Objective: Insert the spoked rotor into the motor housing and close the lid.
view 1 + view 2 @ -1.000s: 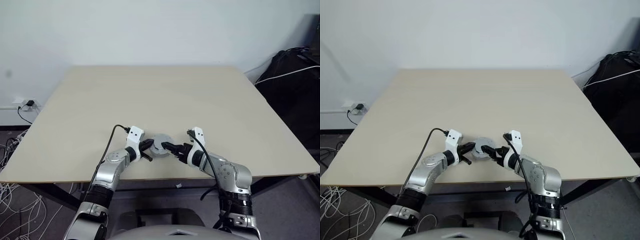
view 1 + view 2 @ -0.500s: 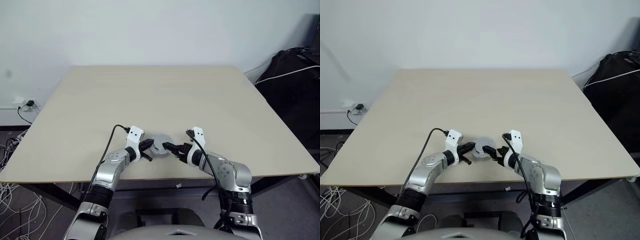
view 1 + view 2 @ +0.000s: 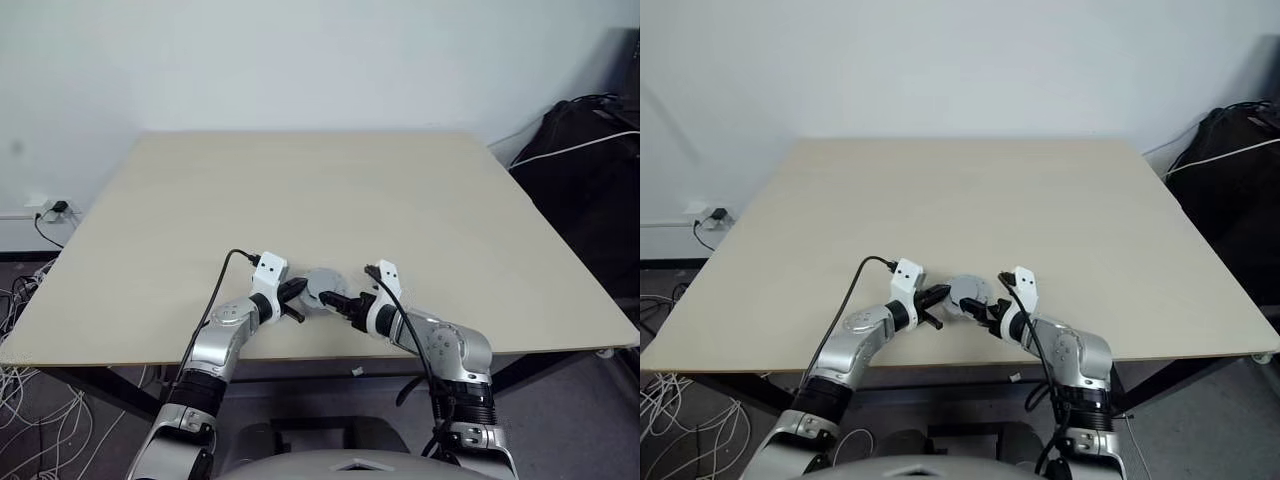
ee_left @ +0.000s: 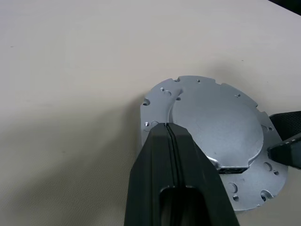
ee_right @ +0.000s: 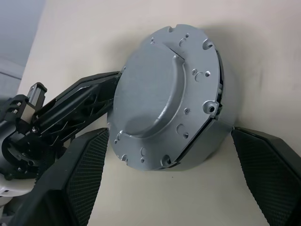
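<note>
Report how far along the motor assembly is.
Done, apparently: the lid sits on the motor housing on the table; the rotor is hidden, presumably inside. In hand: the shut left pincer rests its tips on the lid's rim, and the open right pincer straddles the housing. Left: a slight gap shows under the lid's edge, so it may need pressing flush.

Silver arms, ribbed black fingers (image 5: pixel 84 174)

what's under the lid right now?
The lid sits on the round silver housing, which rests on the table. A thin dark seam shows between them on one side. Whatever is inside the housing is covered, so the rotor can't be confirmed.
</note>
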Available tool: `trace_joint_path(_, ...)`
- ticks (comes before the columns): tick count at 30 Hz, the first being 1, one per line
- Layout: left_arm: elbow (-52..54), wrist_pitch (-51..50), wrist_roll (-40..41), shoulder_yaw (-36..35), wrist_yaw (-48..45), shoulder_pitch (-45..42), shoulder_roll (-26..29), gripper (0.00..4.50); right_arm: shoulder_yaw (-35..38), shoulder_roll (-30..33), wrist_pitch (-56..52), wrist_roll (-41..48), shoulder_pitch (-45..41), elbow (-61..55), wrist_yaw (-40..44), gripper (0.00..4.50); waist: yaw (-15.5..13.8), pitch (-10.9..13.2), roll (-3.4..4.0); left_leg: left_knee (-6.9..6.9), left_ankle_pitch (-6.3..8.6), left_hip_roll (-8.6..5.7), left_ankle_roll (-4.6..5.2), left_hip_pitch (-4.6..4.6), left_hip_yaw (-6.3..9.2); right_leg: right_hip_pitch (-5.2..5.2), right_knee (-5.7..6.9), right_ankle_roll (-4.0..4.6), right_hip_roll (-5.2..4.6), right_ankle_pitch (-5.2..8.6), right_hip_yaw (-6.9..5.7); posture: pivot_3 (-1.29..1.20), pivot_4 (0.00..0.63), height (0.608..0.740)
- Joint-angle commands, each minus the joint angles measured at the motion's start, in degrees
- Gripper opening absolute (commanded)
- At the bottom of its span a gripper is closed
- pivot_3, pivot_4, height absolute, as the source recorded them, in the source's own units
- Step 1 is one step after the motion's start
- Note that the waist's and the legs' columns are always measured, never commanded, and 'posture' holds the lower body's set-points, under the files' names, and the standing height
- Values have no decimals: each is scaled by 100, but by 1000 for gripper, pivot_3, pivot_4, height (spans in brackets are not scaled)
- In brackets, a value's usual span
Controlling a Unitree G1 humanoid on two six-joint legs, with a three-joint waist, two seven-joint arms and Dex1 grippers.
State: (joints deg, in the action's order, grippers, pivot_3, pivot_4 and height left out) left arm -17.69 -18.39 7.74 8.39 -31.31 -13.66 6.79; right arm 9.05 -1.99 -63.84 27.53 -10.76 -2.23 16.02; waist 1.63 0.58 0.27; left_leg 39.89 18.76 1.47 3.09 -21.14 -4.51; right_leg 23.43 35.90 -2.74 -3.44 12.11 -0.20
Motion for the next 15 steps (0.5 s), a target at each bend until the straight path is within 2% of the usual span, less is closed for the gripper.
trace_joint_path(1,-8,-110,-14,66,-22,59,-2,0,-3,-193,90,199,-136,38,-5,4463,8,-1,1,0,0,0,0,0,0,0,0,0,0,0,0,0,0,740)
trace_joint_path(8,30,-131,-10,68,-26,83,3,0,-11,-445,272,188,-73,267,-108,4463,47,-8,5,0,-2,2,-2,7,-1,-5,3,-1,3,-1,3,0,0,740)
trace_joint_path(15,46,-139,-11,69,-23,98,4,0,57,-439,387,258,-123,385,-288,4463,50,-14,6,0,-2,6,-2,13,-1,-10,3,-1,3,-1,4,0,0,740)
